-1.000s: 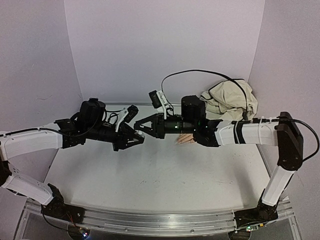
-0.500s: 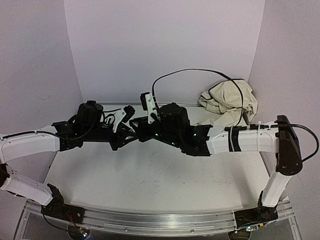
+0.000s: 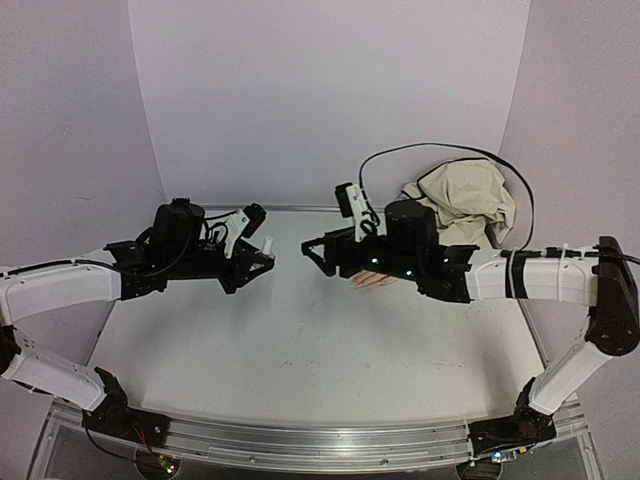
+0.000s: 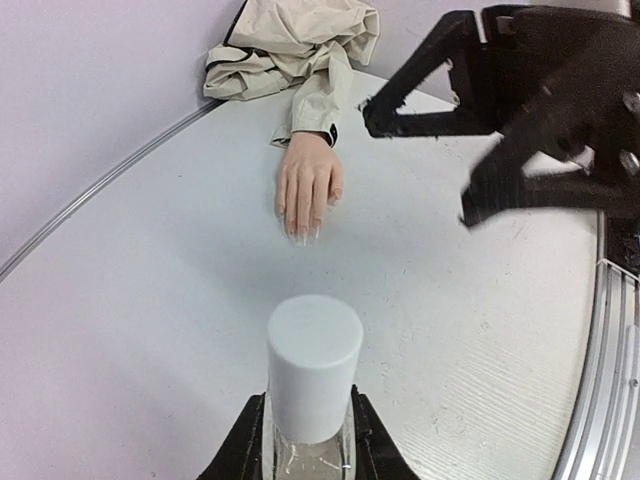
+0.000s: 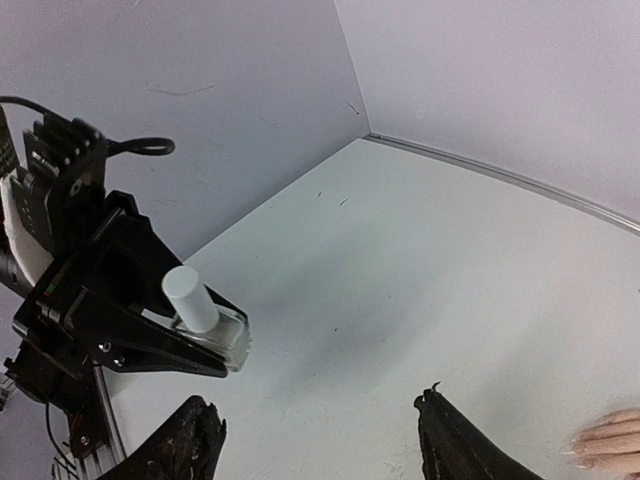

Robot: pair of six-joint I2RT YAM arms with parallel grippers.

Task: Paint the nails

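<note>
Since a second ago the right arm has backed off toward its own side. The two claws were nose to nose mid-worktop back then, and now there's a clear gap between them.

Right claw (image 3: 317, 255) is spread wide with nothing in it. From its own wrist view, the right claw (image 5: 320, 440) shows both black fingers standing well apart with bare worktop (image 3: 320, 360) between them. From the left wrist cam it hangs above the surface, off to the upper right, pointing back toward the left arm.

Left claw (image 4: 305, 445) has drawn back a little and is clamped on the little bottle (image 4: 312, 375). That's clear glass with a white cylindrical cap (image 4: 314, 345) on top, and the fingers pinch the glass body just below it. On the top cam the bottle (image 3: 266, 244) pokes out of the left claw (image 3: 262, 258), lifted off the worktop and tilted.

The mannequin hand (image 4: 310, 180) lies palm down on the worktop over on the right side, mostly tucked under the right arm in the top view (image 3: 375, 280). Its fingers point toward the left claw, and the nails (image 4: 303, 232) look like pale tips. I can't tell whether there's any polish on them. Its beige sleeve (image 4: 300, 40) is bunched in the far right corner, with a dark band at the wrist. Neither claw touches the hand.
</note>
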